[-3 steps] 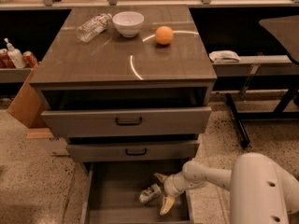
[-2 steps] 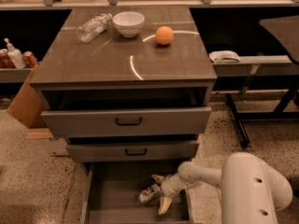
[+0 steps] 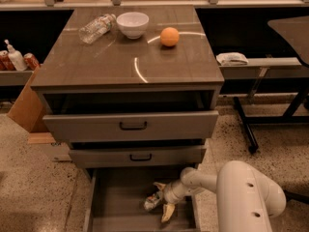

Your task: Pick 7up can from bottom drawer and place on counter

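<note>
The gripper [image 3: 163, 198] sits low in the bottom drawer [image 3: 116, 202], beneath the tabletop's [image 3: 96, 66] front edge, fingers spread apart. The 7up can [image 3: 152, 201] lies tipped just left of it (apparently between the fingertips), its long axis slanting toward the wrist.

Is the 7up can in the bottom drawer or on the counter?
Inside. The 7up can lies on the bottom drawer floor, between the open fingers of the gripper.
</note>
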### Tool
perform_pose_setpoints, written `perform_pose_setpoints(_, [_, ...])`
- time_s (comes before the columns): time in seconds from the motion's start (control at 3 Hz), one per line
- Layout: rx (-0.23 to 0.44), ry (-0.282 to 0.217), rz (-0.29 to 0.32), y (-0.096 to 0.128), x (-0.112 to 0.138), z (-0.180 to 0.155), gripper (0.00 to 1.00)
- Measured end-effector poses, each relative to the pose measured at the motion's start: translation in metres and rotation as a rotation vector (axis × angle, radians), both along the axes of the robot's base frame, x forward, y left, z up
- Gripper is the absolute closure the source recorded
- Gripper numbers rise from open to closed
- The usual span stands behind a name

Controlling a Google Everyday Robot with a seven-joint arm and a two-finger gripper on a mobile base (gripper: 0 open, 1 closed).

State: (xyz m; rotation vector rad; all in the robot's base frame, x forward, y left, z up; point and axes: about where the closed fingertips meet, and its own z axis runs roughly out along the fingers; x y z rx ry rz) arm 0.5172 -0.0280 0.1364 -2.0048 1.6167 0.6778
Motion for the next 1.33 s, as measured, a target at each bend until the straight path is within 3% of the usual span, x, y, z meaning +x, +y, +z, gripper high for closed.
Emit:
perform_pose_setpoints(1.0, [0.025, 0.050, 0.004, 0.014, -0.005, -0.022, 0.65])
perform_pose_setpoints(1.33, [0.028, 0.018, -0.014, 0.011, -0.001, -0.006, 0.88])
